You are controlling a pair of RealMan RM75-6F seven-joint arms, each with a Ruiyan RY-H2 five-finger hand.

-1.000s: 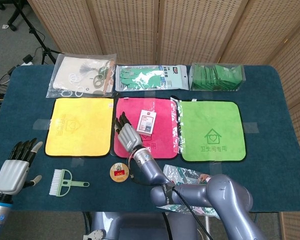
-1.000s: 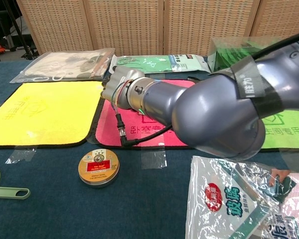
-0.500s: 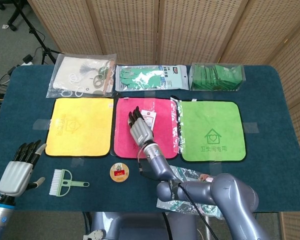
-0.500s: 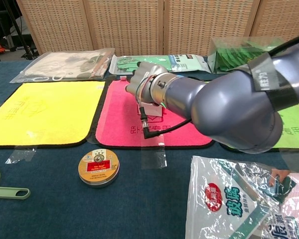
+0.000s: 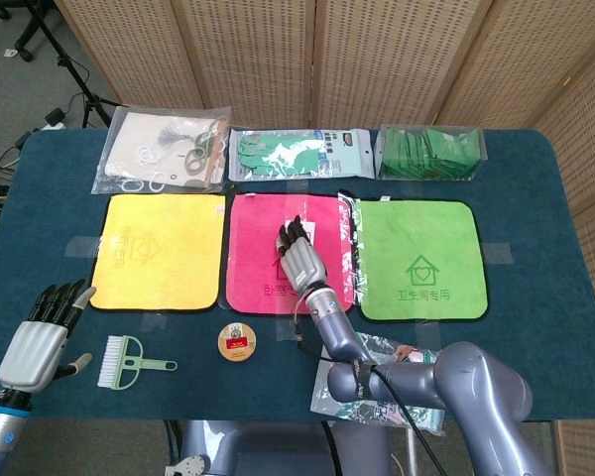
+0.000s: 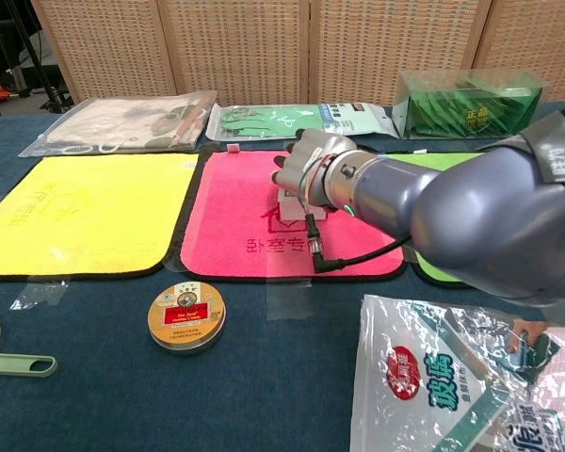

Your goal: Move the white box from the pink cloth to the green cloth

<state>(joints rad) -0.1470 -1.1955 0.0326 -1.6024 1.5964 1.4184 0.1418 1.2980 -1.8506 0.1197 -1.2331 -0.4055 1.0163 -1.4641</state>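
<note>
My right hand (image 5: 300, 260) sits over the white box (image 5: 305, 231) on the pink cloth (image 5: 253, 253); box lies right under and just ahead of my fingertips, mostly hidden. Cannot tell if the fingers have closed on it. Green cloth (image 5: 421, 260) lies off to my right. Left hand (image 5: 40, 340) far off, fingers apart, empty

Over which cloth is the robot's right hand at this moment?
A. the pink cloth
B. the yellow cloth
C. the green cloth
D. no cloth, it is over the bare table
A: the right hand lies over the pink cloth, at the white box.
</note>
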